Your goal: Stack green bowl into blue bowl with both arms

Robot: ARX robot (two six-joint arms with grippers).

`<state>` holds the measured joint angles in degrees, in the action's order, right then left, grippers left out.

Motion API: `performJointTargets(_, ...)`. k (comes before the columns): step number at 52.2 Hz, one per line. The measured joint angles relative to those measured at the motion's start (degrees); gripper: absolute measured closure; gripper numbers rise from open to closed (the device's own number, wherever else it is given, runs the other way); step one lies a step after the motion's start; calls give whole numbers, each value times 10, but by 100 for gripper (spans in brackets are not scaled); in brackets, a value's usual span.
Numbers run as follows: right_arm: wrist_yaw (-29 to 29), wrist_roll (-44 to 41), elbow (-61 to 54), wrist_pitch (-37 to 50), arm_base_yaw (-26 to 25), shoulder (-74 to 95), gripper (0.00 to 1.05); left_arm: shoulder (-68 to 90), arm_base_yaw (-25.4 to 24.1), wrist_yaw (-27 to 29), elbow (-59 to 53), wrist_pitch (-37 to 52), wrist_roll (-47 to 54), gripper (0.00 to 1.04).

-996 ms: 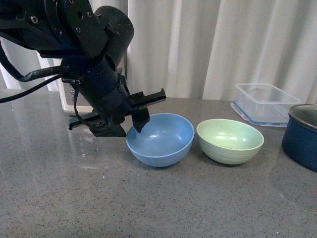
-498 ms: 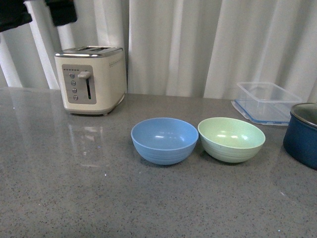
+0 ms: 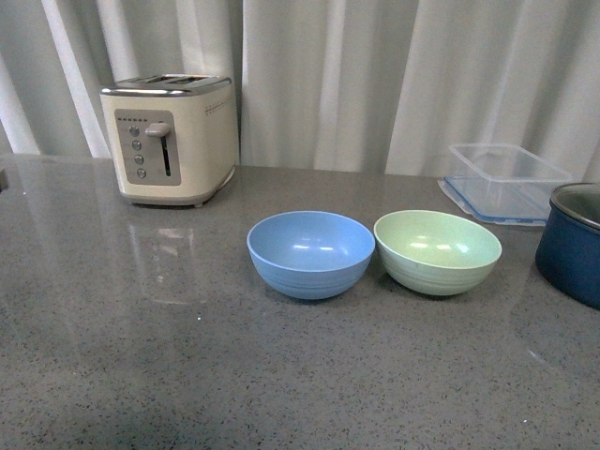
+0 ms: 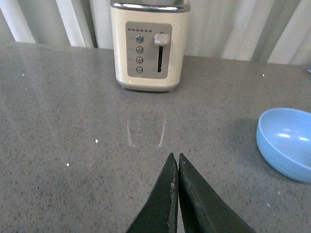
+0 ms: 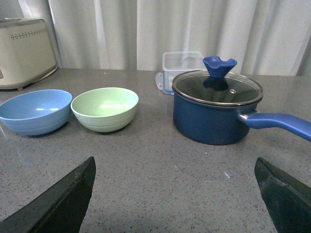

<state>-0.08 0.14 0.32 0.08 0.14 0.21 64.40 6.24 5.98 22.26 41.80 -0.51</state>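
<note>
The green bowl (image 3: pixel 438 250) and the blue bowl (image 3: pixel 310 253) stand upright side by side on the grey counter, nearly touching, the blue one on the left. Both are empty. Neither arm shows in the front view. In the left wrist view my left gripper (image 4: pixel 175 156) is shut and empty above bare counter, with the blue bowl (image 4: pixel 286 143) off to one side. In the right wrist view my right gripper (image 5: pixel 175 165) is wide open and empty, low over the counter, with the green bowl (image 5: pixel 105 108) and the blue bowl (image 5: pixel 35 111) some way ahead.
A cream toaster (image 3: pixel 171 138) stands at the back left. A clear plastic container (image 3: pixel 504 181) sits at the back right. A dark navy pot (image 3: pixel 572 242) with glass lid and blue handle (image 5: pixel 277 122) stands right of the green bowl.
The left arm, which was at the blue bowl's left rim, has withdrawn out of the front view. The blue bowl has shifted slightly. The toaster is now uncovered.
</note>
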Motion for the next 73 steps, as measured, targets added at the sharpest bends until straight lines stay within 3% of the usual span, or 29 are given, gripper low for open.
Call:
performJointTargets(11,0,0,0,0,0,0,10,-76,-20,-18,-85,6,0,101)
performJointTargets(14,0,0,0,0,0,0,10,-102,-46,-54,-107,4,1,101)
performJointTargets(19,0,0,0,0,0,0,10,-141,-61,-56,-133,-8,0,101)
performJointTargets(50,0,0,0,0,0,0,10,-318,-61,-60,-210,-97,1,101)
performJointTargets(73,0,0,0,0,0,0,10,-453,-61,-60,-211,-227,1,101)
